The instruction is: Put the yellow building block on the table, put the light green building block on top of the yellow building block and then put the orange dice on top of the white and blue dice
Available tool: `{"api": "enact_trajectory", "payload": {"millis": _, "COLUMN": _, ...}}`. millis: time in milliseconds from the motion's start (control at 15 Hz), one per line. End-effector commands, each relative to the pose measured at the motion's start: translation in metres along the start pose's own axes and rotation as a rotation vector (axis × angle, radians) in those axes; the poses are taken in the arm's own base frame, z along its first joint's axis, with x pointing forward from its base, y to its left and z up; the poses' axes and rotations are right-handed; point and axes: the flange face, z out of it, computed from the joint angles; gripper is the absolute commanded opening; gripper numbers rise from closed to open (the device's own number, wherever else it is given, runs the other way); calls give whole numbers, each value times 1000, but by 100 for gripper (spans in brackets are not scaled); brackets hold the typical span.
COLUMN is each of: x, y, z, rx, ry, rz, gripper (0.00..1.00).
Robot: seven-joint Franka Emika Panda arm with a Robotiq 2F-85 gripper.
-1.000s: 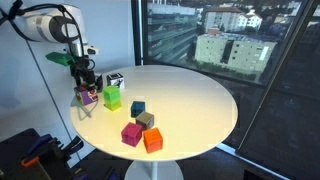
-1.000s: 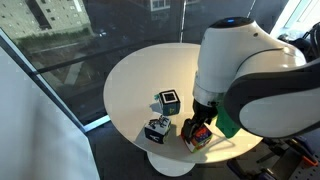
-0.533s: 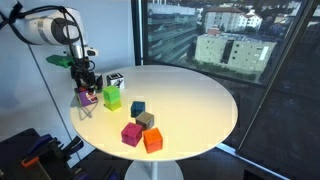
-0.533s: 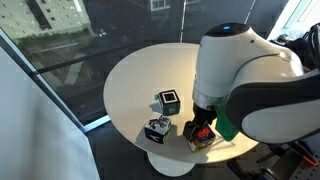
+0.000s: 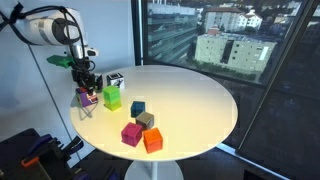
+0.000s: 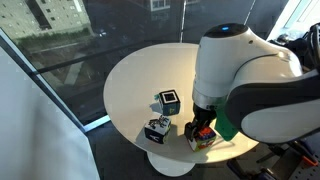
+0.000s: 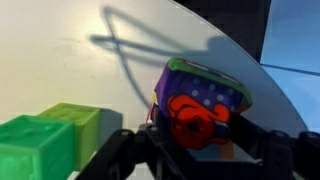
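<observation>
Comparing this moment with a second ago, almost nothing has shifted. The white robot arm (image 5: 45,27) stands at the same far-left edge of the large round white surface (image 5: 190,100). Its black pincer (image 5: 86,86) hangs slightly lower around the small die with purple and orange-red faces (image 5: 88,98). None of the other cubes has changed place.

In the wrist view the die (image 7: 205,100) sits on the surface between the dark fingers (image 7: 120,152). I cannot tell whether they press on it or stand just clear.

Just right of the die stands the plain lime-green cube (image 5: 111,95). Its lower part looks yellower, though I cannot tell if that is a separate block. Nearer the camera lie a teal cube (image 5: 137,108), a tan cube (image 5: 146,120), a magenta cube (image 5: 131,134) and a bright orange cube (image 5: 152,140).

In an exterior view the small white die with dark markings (image 6: 156,129) rests just left of the pincer. A green-and-white die (image 6: 169,100) lies a little farther back.

Behind the surface a tall dark window (image 5: 230,40) shows pale buildings outside.
</observation>
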Motion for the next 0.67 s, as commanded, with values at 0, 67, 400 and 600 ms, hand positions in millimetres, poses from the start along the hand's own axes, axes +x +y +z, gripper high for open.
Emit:
{"api": "enact_trajectory", "payload": {"millis": 0, "x": 3, "y": 3, "z": -4, "rx": -13, "ry": -14, "rz": 3, "gripper": 38}}
{"api": "enact_trajectory", "payload": {"millis": 67, "x": 3, "y": 3, "z": -7, "rx": -11, "ry": -14, "rz": 1, "gripper": 37}}
{"api": "enact_trajectory", "payload": {"millis": 400, "x": 5, "y": 7, "z": -19, "rx": -6, "ry": -17, "rz": 4, "gripper": 18}}
{"api": "enact_trajectory", "payload": {"millis": 600, "x": 9, "y": 10, "z": -27, "rx": -7, "ry": -17, "rz": 10, "gripper": 14}}
